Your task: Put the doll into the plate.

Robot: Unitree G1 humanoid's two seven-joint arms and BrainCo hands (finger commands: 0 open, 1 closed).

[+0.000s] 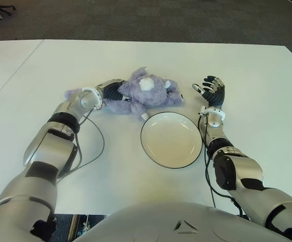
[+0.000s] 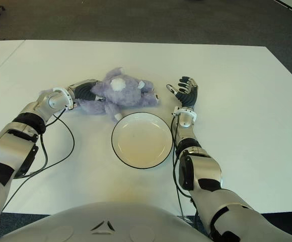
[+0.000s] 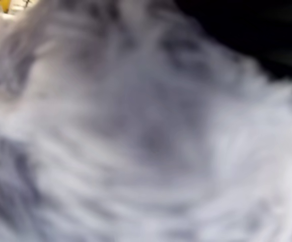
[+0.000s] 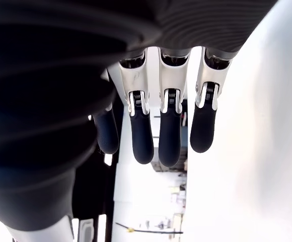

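**Doll beside plate, left hand at doll**

Nearest me on the white table [image 1: 257,80] sits the white plate [image 1: 171,139], dark-rimmed, nothing in it. Just right of it and slightly farther, my right hand [image 1: 211,91] shows with fingers [image 4: 169,136] extended and relaxed, holding nothing. Beyond the plate's far-left rim lies the purple plush doll [image 1: 145,92], on the table, not in the plate; one paw comes just beside the rim. My left hand [image 1: 108,92] is pressed into the doll's left side. Left wrist view is all fur; I cannot tell whether those fingers are closed on it.
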